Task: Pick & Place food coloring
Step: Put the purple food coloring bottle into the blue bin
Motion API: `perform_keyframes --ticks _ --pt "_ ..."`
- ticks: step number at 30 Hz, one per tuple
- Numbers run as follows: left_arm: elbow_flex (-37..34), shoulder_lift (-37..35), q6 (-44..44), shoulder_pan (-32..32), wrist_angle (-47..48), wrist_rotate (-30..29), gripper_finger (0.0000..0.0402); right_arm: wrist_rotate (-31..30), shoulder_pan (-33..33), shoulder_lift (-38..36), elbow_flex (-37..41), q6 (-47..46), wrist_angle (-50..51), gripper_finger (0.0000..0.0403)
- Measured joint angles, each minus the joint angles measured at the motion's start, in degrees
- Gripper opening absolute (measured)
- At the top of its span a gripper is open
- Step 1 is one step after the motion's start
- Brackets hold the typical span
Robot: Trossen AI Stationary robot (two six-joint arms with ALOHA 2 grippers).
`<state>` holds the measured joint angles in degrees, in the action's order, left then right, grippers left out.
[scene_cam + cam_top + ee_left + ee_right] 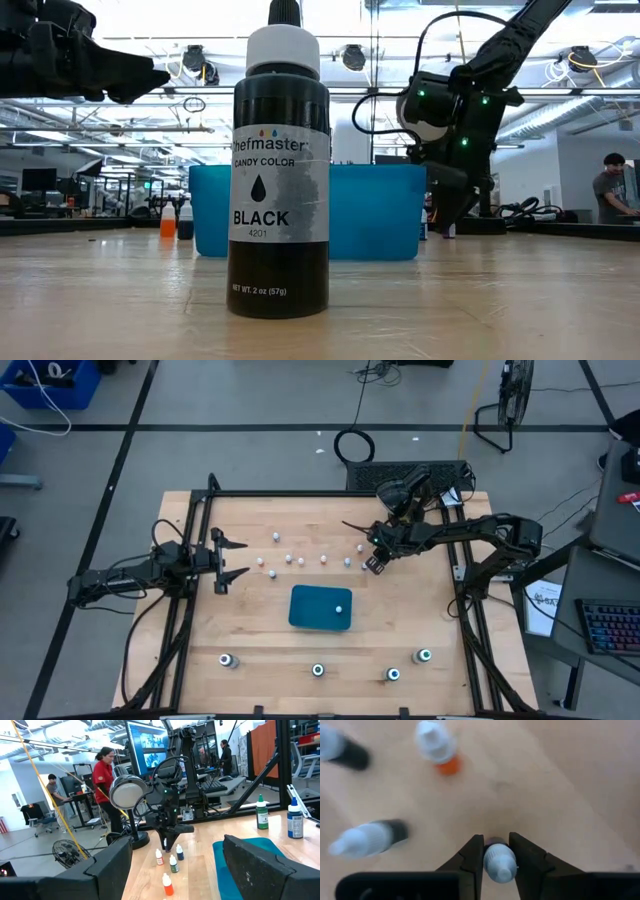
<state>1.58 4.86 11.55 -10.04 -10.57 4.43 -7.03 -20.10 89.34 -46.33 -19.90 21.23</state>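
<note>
Nearest the front edge of the table [200, 690] stand four bigger dark bottles, one of them the black candy-color bottle [278, 170] filling the low view. Behind them, near the table's middle, lies the teal tray [312, 612] with one tiny bottle [339, 609] already in it. Farther back runs a scattered row of small food coloring bottles [288, 559]. At the row's right end the right gripper [496, 857] points down with its fingers pressed against both sides of a small white-capped bottle [499, 862], clamped low on its body. The left gripper [228, 559] hovers near the left edge, fingers apart and empty. To do this step well, the grip looks best kept centered on the bottle's body, then lifted straight up so the neighbouring bottles [367, 839] nearby are not knocked over, before carrying toward the tray.
</note>
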Motion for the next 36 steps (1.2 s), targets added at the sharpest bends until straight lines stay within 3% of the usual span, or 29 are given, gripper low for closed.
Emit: perform_keyframes --ticks 5,14,19,27,36 --pt "0.0 0.0 0.0 0.02 0.0 0.0 0.0306 2.71 3.02 -4.16 -2.57 -0.45 3.43 0.0063" --pt "0.0 0.01 0.0 0.0 0.0 -0.02 0.0306 -4.81 17.11 -9.27 -16.24 -2.92 9.76 0.0062" --pt "0.0 0.0 0.0 0.01 0.0 -0.02 0.0306 -8.2 25.27 -1.76 -29.39 -2.53 15.92 0.0062" --pt "0.0 0.02 0.0 0.0 0.0 0.0 0.0306 -7.8 32.42 16.61 -50.41 1.06 28.64 0.0062" --pt "0.0 0.0 0.0 0.0 -0.02 0.0 0.0305 -4.43 34.92 26.87 -54.34 1.77 29.94 0.0062"
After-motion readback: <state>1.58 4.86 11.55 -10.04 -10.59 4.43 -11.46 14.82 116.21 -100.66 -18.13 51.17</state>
